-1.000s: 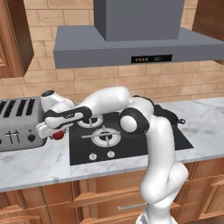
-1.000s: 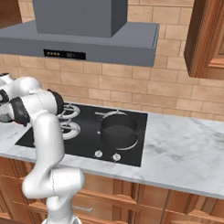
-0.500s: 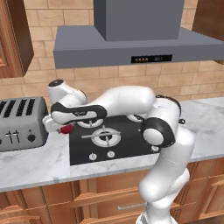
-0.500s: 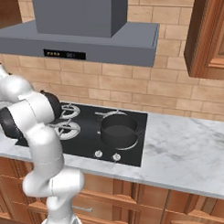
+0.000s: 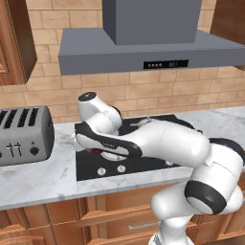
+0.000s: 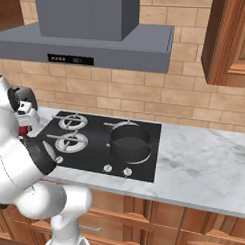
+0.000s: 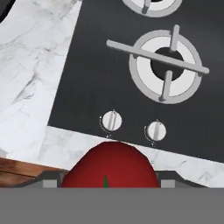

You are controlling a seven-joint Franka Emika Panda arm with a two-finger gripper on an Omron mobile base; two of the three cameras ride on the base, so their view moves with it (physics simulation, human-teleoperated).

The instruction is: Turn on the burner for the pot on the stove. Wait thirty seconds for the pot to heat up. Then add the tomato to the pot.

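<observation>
The tomato (image 7: pixel 109 165) is sitting at the very bottom of the hand view, pressed between the 2 dark tips of the gripper (image 7: pixel 105 183), so the fingers appear to be gripping it; the tips themselves are mostly hidden behind the fruit, so how firmly is hard to judge. In the left base view a sliver of red (image 5: pixel 95 151) is showing under the arm's forearm, at the left front part of the stove (image 5: pixel 91 170).

The hand is hanging over the left front burner (image 7: pixel 168 66) and the 2 left knobs (image 7: pixel 111 120), above the marble counter (image 7: pixel 30 65) edge. The pot (image 6: pixel 130 142) is sitting on the right front grate, well apart from the gripper, which the right base view puts at the far left by the cooktop's edge (image 6: pixel 25 116).

Risks from here, as a judgement:

- The tomato is smooth and round, so it could be slipping out during the swing across the cooktop and landing on a grate or rolling off the counter.
- Releasing too early, over the wrong burner, would be leaving it outside the pot.
- The forearm is passing low over the grates and knobs, so it could be bumping a knob or nudging the pot.
- No flame is visible under the pot, so whether its burner is on cannot be told.
</observation>
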